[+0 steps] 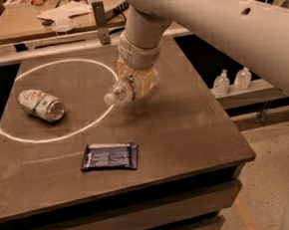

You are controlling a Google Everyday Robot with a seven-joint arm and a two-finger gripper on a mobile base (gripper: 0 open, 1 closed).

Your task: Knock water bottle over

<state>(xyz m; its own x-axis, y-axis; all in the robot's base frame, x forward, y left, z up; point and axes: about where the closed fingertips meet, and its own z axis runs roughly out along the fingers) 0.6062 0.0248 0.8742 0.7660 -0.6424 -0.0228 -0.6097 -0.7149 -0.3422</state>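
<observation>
The water bottle (122,92) is clear plastic with a white cap that points left. It lies nearly sideways in my gripper (138,82), just above or on the dark table (185,128), at the right edge of the white circle line. The gripper comes down from the big white arm at the top and is shut on the bottle's body. Most of the bottle's body is hidden between the fingers.
A silver can (42,105) lies on its side inside the white circle (16,138) at the left. A dark blue packet (109,156) lies flat near the front. Two small pump bottles (231,80) stand on a ledge right of the table. A grey post (99,21) stands at the back edge.
</observation>
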